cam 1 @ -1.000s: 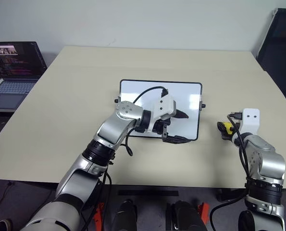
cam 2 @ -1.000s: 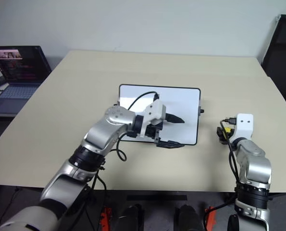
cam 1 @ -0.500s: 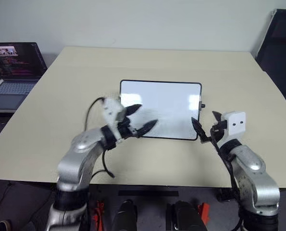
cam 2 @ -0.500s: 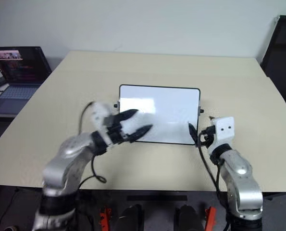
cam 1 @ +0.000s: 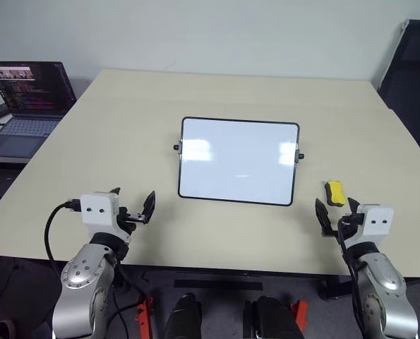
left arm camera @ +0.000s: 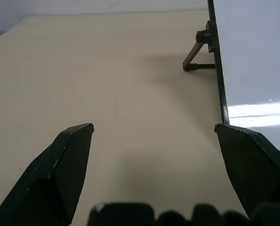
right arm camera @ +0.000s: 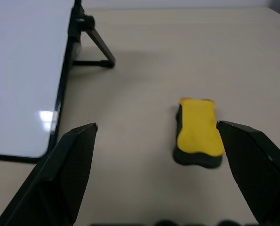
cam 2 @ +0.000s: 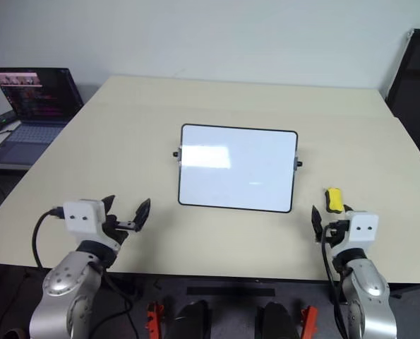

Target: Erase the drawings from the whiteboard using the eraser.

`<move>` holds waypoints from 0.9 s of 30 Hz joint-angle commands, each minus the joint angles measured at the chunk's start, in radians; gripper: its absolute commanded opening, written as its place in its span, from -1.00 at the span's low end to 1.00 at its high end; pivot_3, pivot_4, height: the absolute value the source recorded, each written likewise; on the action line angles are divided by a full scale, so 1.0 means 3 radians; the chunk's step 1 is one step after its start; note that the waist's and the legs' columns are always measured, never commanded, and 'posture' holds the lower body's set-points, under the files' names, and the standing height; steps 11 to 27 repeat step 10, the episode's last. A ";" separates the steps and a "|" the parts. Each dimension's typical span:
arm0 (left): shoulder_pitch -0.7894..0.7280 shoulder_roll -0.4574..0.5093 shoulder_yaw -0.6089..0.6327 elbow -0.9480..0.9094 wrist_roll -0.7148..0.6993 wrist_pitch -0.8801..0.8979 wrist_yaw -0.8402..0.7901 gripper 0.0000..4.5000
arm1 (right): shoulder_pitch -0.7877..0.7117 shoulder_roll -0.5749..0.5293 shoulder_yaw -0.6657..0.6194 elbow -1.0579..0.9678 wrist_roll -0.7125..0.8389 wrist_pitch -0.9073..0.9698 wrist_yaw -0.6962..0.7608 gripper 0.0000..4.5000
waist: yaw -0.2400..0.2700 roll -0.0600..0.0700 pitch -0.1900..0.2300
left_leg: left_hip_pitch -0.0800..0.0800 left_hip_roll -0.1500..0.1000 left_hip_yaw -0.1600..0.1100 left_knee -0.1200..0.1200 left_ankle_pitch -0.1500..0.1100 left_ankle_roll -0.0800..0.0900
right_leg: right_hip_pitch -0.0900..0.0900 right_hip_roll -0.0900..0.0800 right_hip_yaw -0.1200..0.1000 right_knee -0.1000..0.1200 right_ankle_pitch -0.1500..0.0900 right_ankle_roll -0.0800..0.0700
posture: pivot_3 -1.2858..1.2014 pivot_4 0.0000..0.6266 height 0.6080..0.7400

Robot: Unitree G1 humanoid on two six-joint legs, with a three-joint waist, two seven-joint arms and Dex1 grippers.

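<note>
Both arms I had withdrawn off the whiteboard; claws gaped empty, risking nudging the eraser.

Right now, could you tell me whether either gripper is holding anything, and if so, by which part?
Nothing is held. The left gripper and right gripper are both open and empty; the eraser lies on the table, right of the whiteboard.

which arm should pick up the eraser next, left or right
Right, probably. The eraser lies on the table just ahead of the open right tool, right of the whiteboard. The left tool sits left of the board.
</note>
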 commanded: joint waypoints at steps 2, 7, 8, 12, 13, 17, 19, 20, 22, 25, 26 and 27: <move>0.0013 0.0036 -0.0046 -0.0019 0.0024 -0.0137 0.0012 1.00 | 0.0075 0.0022 -0.0064 -0.0130 -0.0105 -0.0044 -0.0224 0.97 | 0.0000 0.0000 0.0000 | -0.0002 0.0000 0.0002 0.0000 0.0000 0.0000 | -0.0001 0.0000 0.0000 -0.0002 -0.0001 0.0000 | 0.03 -0.52 1.00; 0.0095 -0.0081 -0.0205 -0.0050 0.0104 -0.0130 0.0151 1.00 | 0.0120 -0.0086 -0.0082 -0.0168 -0.0048 0.0051 -0.0209 0.97 | 0.0000 0.0000 0.0000 | -0.0003 0.0000 0.0004 -0.0004 0.0000 0.0000 | -0.0002 0.0000 0.0002 -0.0004 -0.0005 0.0000 | 0.03 -0.52 1.00; 0.0112 -0.0091 -0.0212 -0.0068 0.0098 -0.0130 0.0160 1.00 | 0.0115 -0.0098 -0.0080 -0.0190 -0.0037 0.0073 -0.0212 0.97 | 0.0000 0.0000 0.0000 | -0.0003 0.0000 0.0004 -0.0003 0.0000 0.0000 | -0.0001 0.0000 0.0002 -0.0004 -0.0005 0.0000 | 0.03 -0.52 1.00; 0.0123 -0.0123 -0.0267 -0.0065 0.0114 -0.0149 0.0183 1.00 | 0.0022 -0.0141 -0.0130 -0.0182 0.0006 0.0183 -0.0245 0.97 | 0.0000 0.0000 0.0000 | -0.0003 0.0000 0.0003 -0.0003 0.0000 0.0000 | -0.0002 0.0000 0.0001 -0.0002 -0.0005 0.0000 | 0.03 -0.52 1.00; 0.0123 -0.0123 -0.0267 -0.0065 0.0114 -0.0149 0.0183 1.00 | 0.0022 -0.0141 -0.0130 -0.0182 0.0006 0.0183 -0.0245 0.97 | 0.0000 0.0000 0.0000 | -0.0003 0.0000 0.0003 -0.0003 0.0000 0.0000 | -0.0002 0.0000 0.0001 -0.0002 -0.0005 0.0000 | 0.03 -0.52 1.00; 0.0123 -0.0123 -0.0267 -0.0065 0.0114 -0.0149 0.0183 1.00 | 0.0022 -0.0141 -0.0130 -0.0182 0.0006 0.0183 -0.0245 0.97 | 0.0000 0.0000 0.0000 | -0.0003 0.0000 0.0003 -0.0003 0.0000 0.0000 | -0.0002 0.0000 0.0001 -0.0002 -0.0005 0.0000 | 0.03 -0.52 1.00; 0.0123 -0.0123 -0.0267 -0.0065 0.0114 -0.0149 0.0183 1.00 | 0.0022 -0.0141 -0.0130 -0.0182 0.0006 0.0183 -0.0245 0.97 | 0.0000 0.0000 0.0000 | -0.0003 0.0000 0.0003 -0.0003 0.0000 0.0000 | -0.0002 0.0000 0.0001 -0.0002 -0.0005 0.0000 | 0.03 -0.52 1.00; 0.0123 -0.0123 -0.0267 -0.0065 0.0114 -0.0149 0.0183 1.00 | 0.0022 -0.0141 -0.0130 -0.0182 0.0006 0.0183 -0.0245 0.97 | 0.0000 0.0000 0.0000 | -0.0003 0.0000 0.0003 -0.0003 0.0000 0.0000 | -0.0002 0.0000 0.0001 -0.0002 -0.0005 0.0000 | 0.03 -0.52 1.00; 0.0123 -0.0123 -0.0267 -0.0065 0.0114 -0.0149 0.0183 1.00 | 0.0022 -0.0141 -0.0130 -0.0182 0.0006 0.0183 -0.0245 0.97 | 0.0000 0.0000 0.0000 | -0.0003 0.0000 0.0003 -0.0003 0.0000 0.0000 | -0.0002 0.0000 0.0001 -0.0002 -0.0005 0.0000 | 0.03 -0.52 1.00; 0.0123 -0.0123 -0.0267 -0.0065 0.0114 -0.0149 0.0183 1.00 | 0.0022 -0.0141 -0.0130 -0.0182 0.0006 0.0183 -0.0245 0.97 | 0.0000 0.0000 0.0000 | -0.0003 0.0000 0.0003 -0.0003 0.0000 0.0000 | -0.0002 0.0000 0.0001 -0.0002 -0.0005 0.0000 | 0.03 -0.52 1.00; 0.0123 -0.0123 -0.0267 -0.0065 0.0114 -0.0149 0.0183 1.00 | 0.0022 -0.0141 -0.0130 -0.0182 0.0006 0.0183 -0.0245 0.97 | 0.0000 0.0000 0.0000 | -0.0003 0.0000 0.0003 -0.0003 0.0000 0.0000 | -0.0002 0.0000 0.0001 -0.0002 -0.0005 0.0000 | 0.03 -0.52 1.00; 0.0123 -0.0123 -0.0267 -0.0065 0.0114 -0.0149 0.0183 1.00 | 0.0022 -0.0141 -0.0130 -0.0182 0.0006 0.0183 -0.0245 0.97 | 0.0000 0.0000 0.0000 | -0.0003 0.0000 0.0003 -0.0003 0.0000 0.0000 | -0.0002 0.0000 0.0001 -0.0002 -0.0005 0.0000 | 0.03 -0.52 1.00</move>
